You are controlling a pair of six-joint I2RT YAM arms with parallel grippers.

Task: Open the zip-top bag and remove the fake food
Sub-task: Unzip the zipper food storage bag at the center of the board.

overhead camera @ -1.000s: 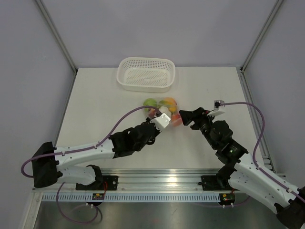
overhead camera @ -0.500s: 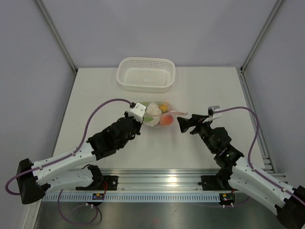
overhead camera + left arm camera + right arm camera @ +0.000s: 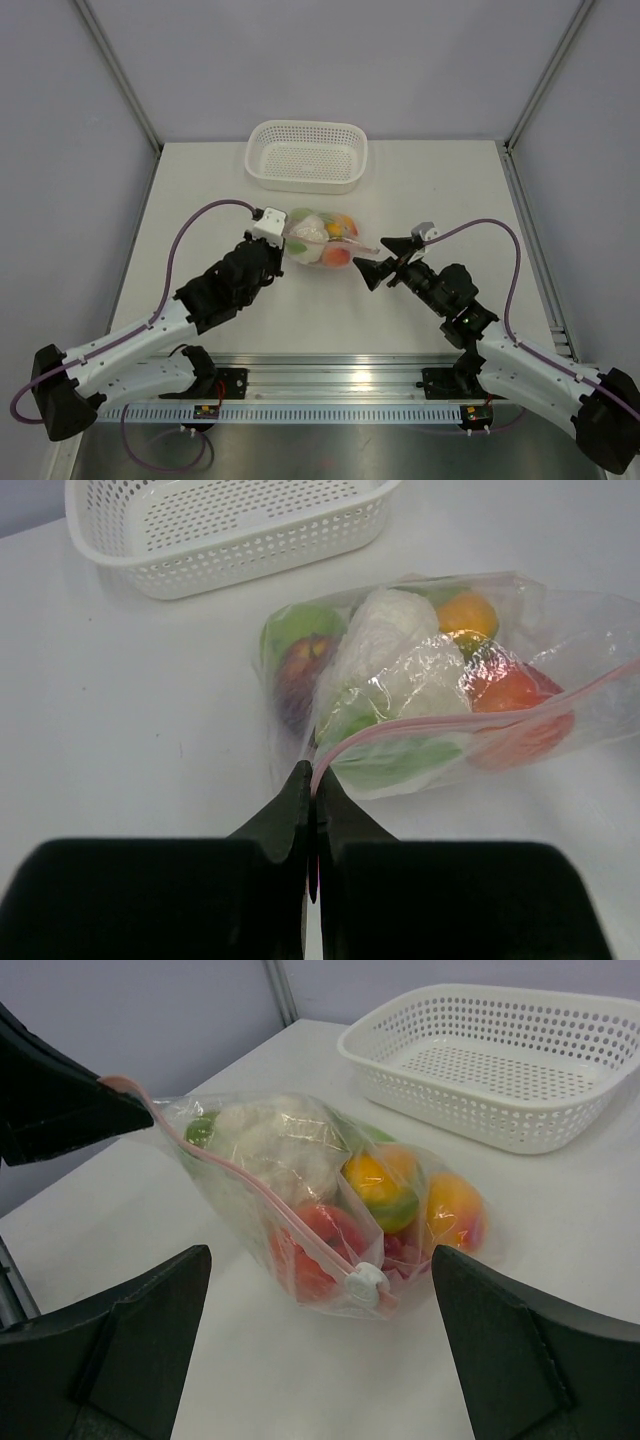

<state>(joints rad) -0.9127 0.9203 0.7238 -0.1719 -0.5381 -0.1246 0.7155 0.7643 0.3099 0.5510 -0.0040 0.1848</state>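
Observation:
The clear zip-top bag (image 3: pixel 320 238) lies on the white table, holding the fake food: white cauliflower (image 3: pixel 385 630), green apple (image 3: pixel 300 630), dark red piece (image 3: pixel 300 675), orange pieces (image 3: pixel 455 1210) and a red piece (image 3: pixel 325 1230). My left gripper (image 3: pixel 280 240) is shut on the left end of the pink zip strip (image 3: pixel 315 770). My right gripper (image 3: pixel 372 262) is open, just right of the bag and facing its white slider (image 3: pixel 364 1283); it touches nothing.
A white perforated basket (image 3: pixel 307 155) stands at the back of the table behind the bag, also in the left wrist view (image 3: pixel 220 530) and right wrist view (image 3: pixel 500 1060). Grey enclosure walls surround the table.
My left gripper has carried the bag's zip end to the left and back. My right gripper has opened wider and moved a little toward the bag.

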